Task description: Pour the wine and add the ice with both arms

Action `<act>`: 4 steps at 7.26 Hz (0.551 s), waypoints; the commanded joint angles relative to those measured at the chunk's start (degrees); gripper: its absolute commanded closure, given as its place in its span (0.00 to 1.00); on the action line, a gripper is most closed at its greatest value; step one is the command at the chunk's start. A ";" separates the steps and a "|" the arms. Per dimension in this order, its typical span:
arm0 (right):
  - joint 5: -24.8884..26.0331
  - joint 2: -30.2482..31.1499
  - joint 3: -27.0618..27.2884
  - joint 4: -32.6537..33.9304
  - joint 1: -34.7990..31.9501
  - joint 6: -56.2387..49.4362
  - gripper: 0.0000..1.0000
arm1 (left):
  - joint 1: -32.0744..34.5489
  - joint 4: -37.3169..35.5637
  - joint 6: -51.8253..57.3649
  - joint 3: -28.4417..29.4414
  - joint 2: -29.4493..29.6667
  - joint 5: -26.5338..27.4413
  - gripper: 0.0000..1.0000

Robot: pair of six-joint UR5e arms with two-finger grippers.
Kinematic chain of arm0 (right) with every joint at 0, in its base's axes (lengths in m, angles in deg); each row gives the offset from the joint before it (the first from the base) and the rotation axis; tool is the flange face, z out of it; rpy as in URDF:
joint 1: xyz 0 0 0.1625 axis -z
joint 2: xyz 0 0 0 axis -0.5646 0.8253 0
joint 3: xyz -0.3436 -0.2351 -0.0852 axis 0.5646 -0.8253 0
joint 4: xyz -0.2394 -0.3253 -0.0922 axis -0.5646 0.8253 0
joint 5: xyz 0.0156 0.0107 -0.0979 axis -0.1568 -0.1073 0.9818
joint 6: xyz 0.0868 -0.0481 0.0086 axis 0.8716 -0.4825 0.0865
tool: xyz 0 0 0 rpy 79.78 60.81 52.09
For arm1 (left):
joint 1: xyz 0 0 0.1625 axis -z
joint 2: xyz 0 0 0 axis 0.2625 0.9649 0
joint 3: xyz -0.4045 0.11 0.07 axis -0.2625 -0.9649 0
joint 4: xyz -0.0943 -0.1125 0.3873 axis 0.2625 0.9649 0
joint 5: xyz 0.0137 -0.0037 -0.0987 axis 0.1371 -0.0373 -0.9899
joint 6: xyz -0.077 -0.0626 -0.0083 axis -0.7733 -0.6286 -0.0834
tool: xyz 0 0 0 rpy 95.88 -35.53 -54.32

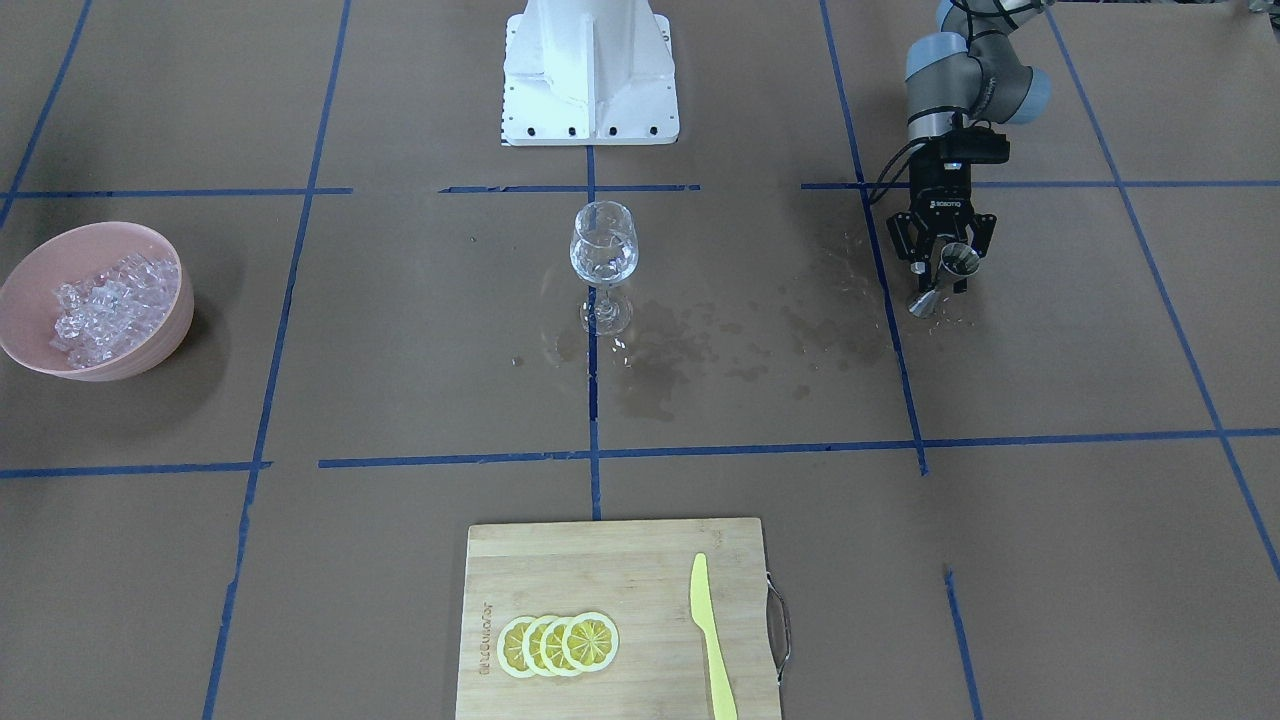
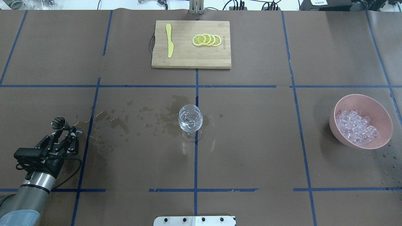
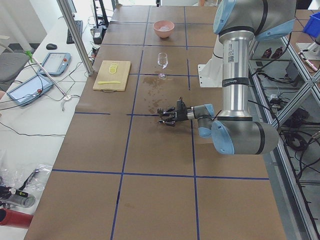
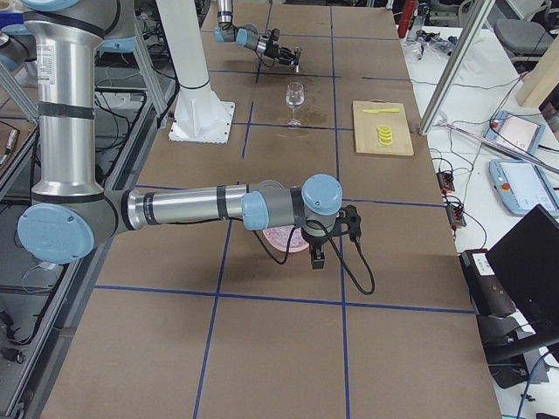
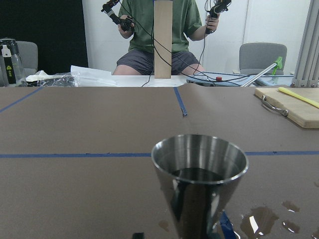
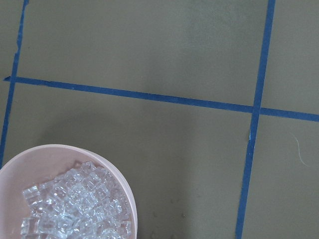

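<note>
- Left tool (image 1: 942, 270) is closing around an upright jigger (image 5: 199, 179) low near the bench (image 2: 251, 141), well apart from the glass (image 2: 190, 118).
- Right tool (image 4: 316, 260) hangs above the bowl (image 2: 337, 108); apart or together, I cannot tell.
- Next step looks like ice (image 2: 356, 127): descend straight, pinch one cube gently.
- Glass holds a little wine (image 2: 190, 125); bowl holds the ice.

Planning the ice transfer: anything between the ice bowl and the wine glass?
Nothing visible. Only bare paper and blue tape lie between the pink bowl of ice and the wine glass; the cutting board sits off that line.

Robotics lab: tape-gridded table (image 2: 251, 141), aluminium framing (image 3: 76, 35).
</note>
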 commanded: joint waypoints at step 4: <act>0.00 0.07 -0.26 0.00 0.05 0.00 0.00 | -0.08 0.00 2.37 0.11 0.56 0.77 0.55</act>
